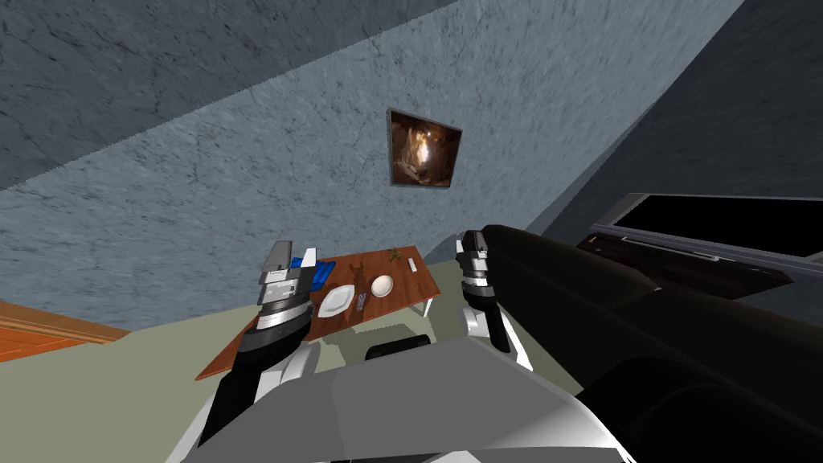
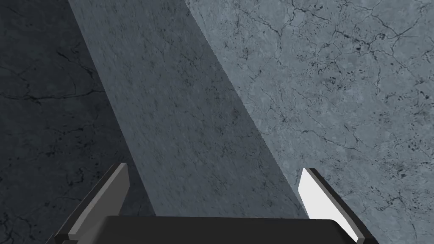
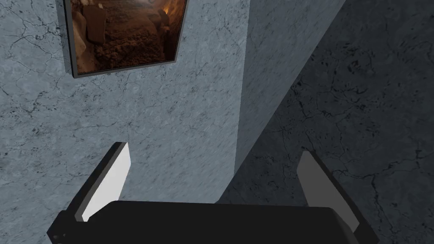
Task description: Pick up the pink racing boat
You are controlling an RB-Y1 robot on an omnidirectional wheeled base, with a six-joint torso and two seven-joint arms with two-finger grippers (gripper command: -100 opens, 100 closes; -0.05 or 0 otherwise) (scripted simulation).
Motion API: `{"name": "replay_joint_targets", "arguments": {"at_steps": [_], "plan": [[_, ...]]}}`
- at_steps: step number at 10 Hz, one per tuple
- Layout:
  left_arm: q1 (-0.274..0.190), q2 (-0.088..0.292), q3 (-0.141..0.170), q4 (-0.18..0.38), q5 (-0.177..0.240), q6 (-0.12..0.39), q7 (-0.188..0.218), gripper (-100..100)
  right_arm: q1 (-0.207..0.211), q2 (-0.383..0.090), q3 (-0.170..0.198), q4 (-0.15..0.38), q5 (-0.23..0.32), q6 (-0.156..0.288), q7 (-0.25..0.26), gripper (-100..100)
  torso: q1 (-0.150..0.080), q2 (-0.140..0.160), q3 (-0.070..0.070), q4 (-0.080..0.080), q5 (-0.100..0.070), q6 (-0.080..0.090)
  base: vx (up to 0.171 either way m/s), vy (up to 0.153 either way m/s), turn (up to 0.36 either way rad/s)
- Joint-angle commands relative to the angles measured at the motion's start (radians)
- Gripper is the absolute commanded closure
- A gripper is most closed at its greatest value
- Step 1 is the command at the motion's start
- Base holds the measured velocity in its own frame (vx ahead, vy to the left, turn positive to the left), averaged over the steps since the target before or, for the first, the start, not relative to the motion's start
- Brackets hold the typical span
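**While both arms hang raised, the boat is unconfirmed on the table**

As I look down from the head camera, my left gripper (image 2: 214, 168) and right gripper (image 3: 215, 148) are held up in front of me. Each has its jaws apart and grips nothing. Beyond them stands a brown wooden table (image 1: 406, 283). A flat blue object (image 1: 322, 272) lies at its far left corner, partly behind the left gripper. A white plate (image 1: 336, 300) and a round white bowl (image 1: 382, 284) sit near its middle. I cannot tell which item is the racing boat.

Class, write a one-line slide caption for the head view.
Left end effector and right end effector raised near a brown table with a white plate, white dish and blue item.
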Motion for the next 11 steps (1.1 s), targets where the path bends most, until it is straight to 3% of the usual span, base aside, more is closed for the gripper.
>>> {"name": "replay_joint_targets", "arguments": {"at_steps": [1,6,11], "plan": [[-0.002,0.032,-0.001,0.016,-0.004,0.0,0.008,-100,0.0,0.0,0.0,0.0,0.0,0.0,0.0,0,0.0,0.0,0.0,0.0,0.0,0.0,-0.004,0.013,-0.051],[-0.021,0.132,-0.006,0.138,-0.036,-0.006,0.072,-100,0.0,0.0,0.0,0.0,0.0,0.0,0.0,0,0.005,0.001,0.001,0.0,0.001,0.0,-0.018,0.057,-0.123],[-0.046,0.188,-0.013,0.276,-0.078,-0.014,0.156,-100,0.0,0.0,0.0,0.0,0.0,0.0,0.0,0,0.004,0.002,0.001,0.0,0.001,0.0,-0.036,0.081,-0.14]]}}
